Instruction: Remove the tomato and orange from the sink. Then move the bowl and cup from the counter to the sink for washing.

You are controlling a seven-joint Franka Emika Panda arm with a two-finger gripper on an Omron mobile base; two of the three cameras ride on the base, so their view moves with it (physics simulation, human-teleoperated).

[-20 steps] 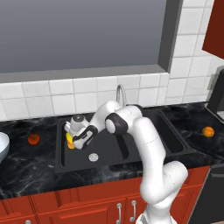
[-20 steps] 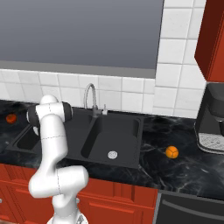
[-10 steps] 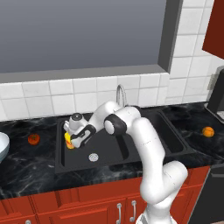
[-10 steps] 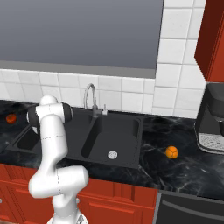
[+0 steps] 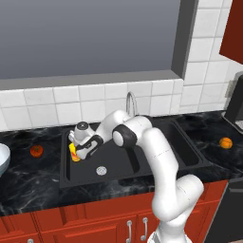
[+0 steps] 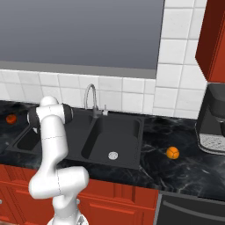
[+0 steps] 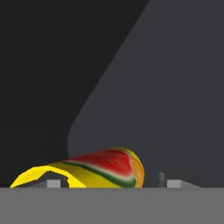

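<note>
Now jaws (image 5: 74, 153) apart around yellow cup (image 5: 74, 153), low in left basin of sink (image 5: 182, 147).

You've got the gripper (image 5: 76, 151) low in the sink's (image 5: 142, 163) left basin at the cup (image 5: 73, 153). Tomato (image 5: 36, 151) and orange (image 5: 226, 142) sit on the tabletop (image 5: 28, 182); bowl (image 5: 3, 159) at left edge.

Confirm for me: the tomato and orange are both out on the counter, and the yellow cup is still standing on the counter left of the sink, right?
Not quite. The tomato and orange are out on the counter, but the yellow cup is down in the sink, at the pincer, as the left base view shows.
</note>
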